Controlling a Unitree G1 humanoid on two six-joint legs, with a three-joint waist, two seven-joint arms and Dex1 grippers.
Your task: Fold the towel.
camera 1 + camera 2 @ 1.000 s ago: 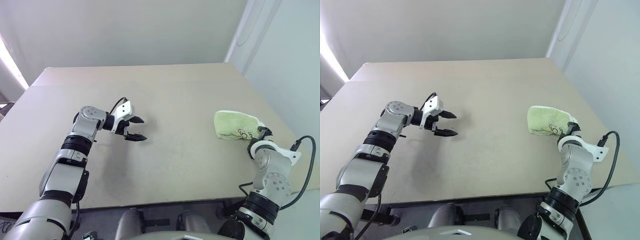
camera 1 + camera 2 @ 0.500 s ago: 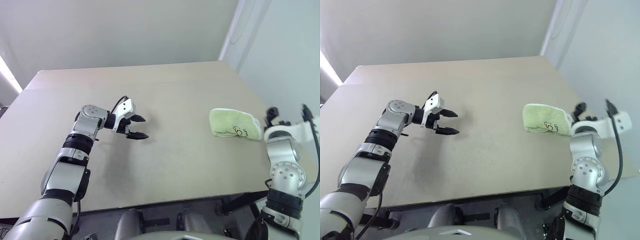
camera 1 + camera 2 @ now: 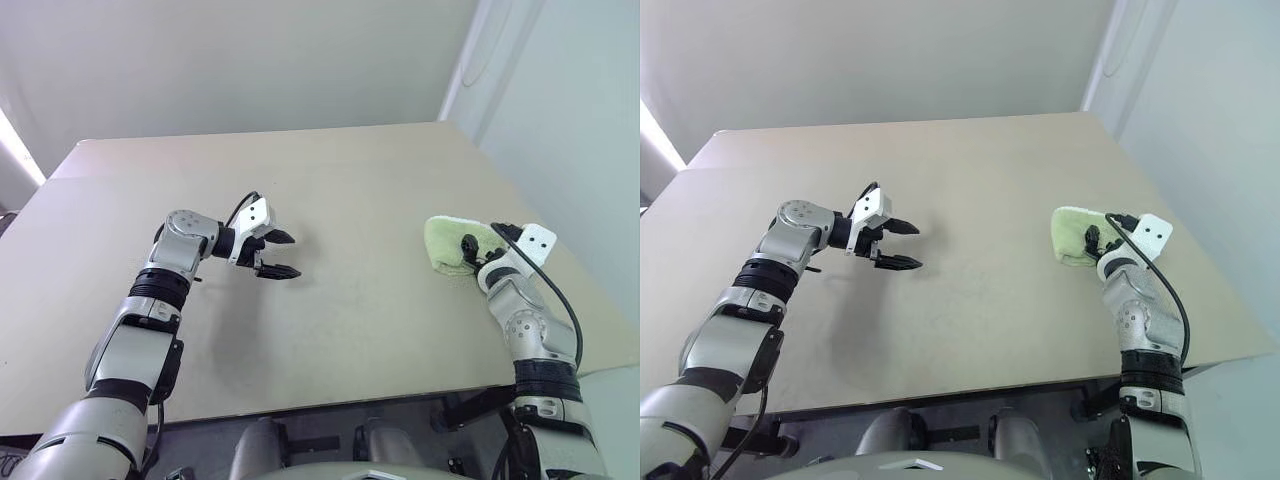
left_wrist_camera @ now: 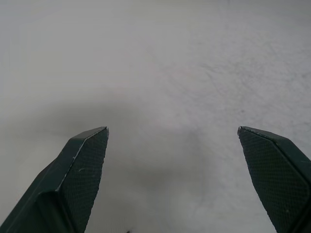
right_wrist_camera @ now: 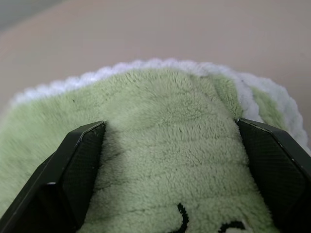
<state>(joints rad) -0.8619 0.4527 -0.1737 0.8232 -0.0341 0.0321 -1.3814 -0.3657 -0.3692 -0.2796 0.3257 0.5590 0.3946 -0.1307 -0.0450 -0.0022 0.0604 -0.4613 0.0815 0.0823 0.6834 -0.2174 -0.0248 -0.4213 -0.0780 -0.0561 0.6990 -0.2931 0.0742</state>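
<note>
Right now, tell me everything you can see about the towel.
The towel is a small pale lime-green terry cloth with white stitched edging and dark handwritten marks near the end facing the right gripper. It lies bunched or folded into a soft lump, not spread flat, on the table near its right edge. The right gripper is at its near end, open, both fingers over the cloth; whether they touch it is unclear. The left gripper is far from it.
</note>
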